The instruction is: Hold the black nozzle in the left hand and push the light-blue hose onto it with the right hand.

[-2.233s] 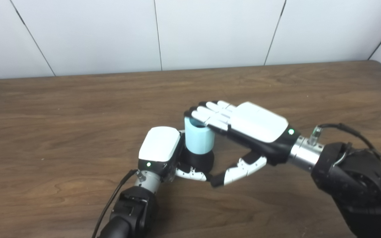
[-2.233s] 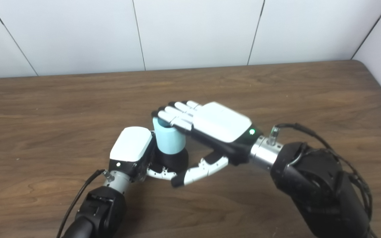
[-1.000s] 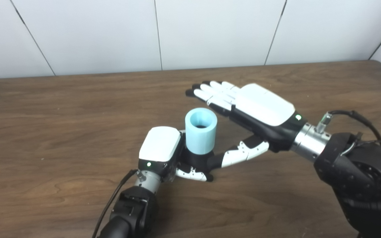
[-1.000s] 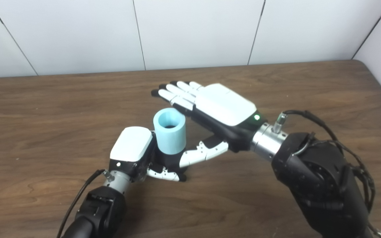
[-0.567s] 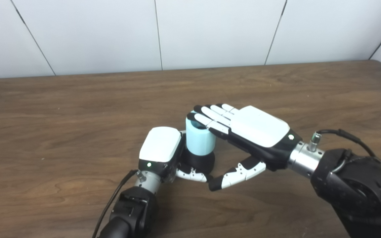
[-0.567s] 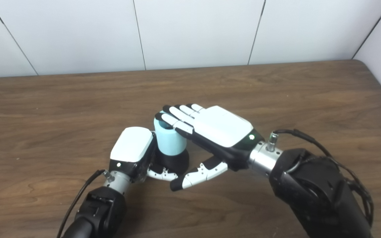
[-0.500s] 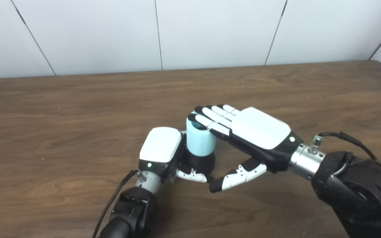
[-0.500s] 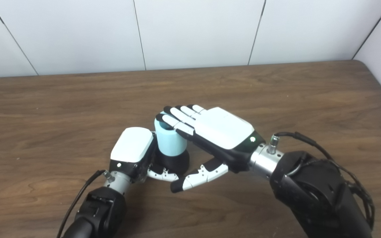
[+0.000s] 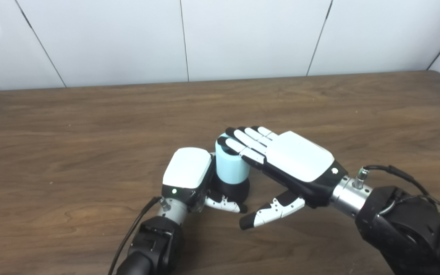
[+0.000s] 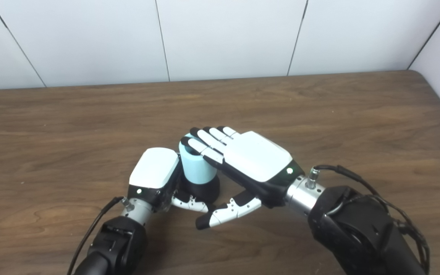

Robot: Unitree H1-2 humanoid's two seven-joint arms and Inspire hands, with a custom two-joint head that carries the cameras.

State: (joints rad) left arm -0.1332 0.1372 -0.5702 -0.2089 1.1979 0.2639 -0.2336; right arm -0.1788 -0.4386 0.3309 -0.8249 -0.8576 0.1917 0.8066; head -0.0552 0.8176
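Flat right hand (image 9: 288, 160) atop smooth light-blue cylindrical hose (image 9: 230, 168) w/ black nozzle (image 9: 233, 190).

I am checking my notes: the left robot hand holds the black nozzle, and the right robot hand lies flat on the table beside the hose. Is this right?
Not quite. The right robot hand lies flat on top of the hose, as the left eye view shows. The left robot hand does hold the black nozzle.

Two black arms, white-shelled hands

Each hand, left hand (image 9: 186, 173) and right hand (image 9: 287, 160), wore a white back plate, black-tipped white fingers, a green light, silver wrist and black cable.
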